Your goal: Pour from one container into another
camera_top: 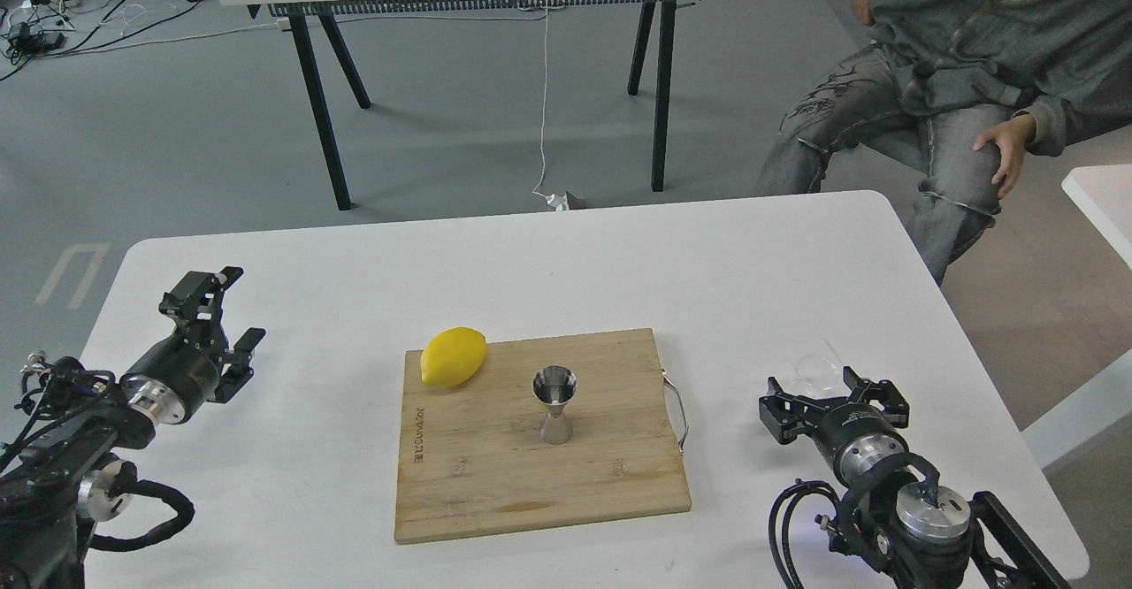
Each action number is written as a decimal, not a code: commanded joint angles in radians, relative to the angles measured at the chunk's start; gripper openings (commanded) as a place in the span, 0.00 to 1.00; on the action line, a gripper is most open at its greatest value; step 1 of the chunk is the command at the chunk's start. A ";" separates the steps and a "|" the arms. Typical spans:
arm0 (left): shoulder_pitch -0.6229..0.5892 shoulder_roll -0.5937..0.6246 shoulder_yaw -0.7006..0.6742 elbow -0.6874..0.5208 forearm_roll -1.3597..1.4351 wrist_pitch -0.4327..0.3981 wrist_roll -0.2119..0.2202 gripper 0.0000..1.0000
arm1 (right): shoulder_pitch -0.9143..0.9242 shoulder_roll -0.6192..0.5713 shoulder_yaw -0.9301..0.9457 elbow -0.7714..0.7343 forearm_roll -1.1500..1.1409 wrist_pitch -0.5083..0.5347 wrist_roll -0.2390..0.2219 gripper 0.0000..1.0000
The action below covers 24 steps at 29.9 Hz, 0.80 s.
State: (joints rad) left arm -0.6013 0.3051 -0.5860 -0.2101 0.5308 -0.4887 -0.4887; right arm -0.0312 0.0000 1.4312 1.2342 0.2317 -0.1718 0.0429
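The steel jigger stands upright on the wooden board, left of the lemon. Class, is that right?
Not quite. In the head view the steel jigger stands upright on the wooden board, but to the right of the lemon, not left.

Bright, even, diffuse overhead light. Soft faint shadows beside lemon [453, 356] and jigger [554, 403] on board [539, 474]. Mild glare on jigger rim. Glass cup [818, 368] near table's [354, 271] right edge barely legible against white. Sharp focus throughout; slight wide-angle stretch at corners.
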 commanded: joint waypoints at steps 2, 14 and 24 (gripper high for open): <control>0.000 0.002 0.000 0.000 -0.002 0.000 0.000 1.00 | 0.001 0.000 0.000 0.025 0.000 0.000 0.000 0.99; -0.002 0.012 -0.003 0.000 -0.005 0.000 0.000 1.00 | 0.141 -0.125 -0.049 0.070 -0.021 0.069 -0.116 0.99; -0.041 0.081 -0.015 -0.003 -0.047 0.000 0.000 1.00 | 0.252 -0.322 -0.107 -0.234 -0.028 0.661 -0.224 0.99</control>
State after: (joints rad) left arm -0.6296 0.3624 -0.5991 -0.2127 0.5182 -0.4887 -0.4887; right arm 0.2060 -0.3174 1.3180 1.1246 0.2013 0.4311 -0.1617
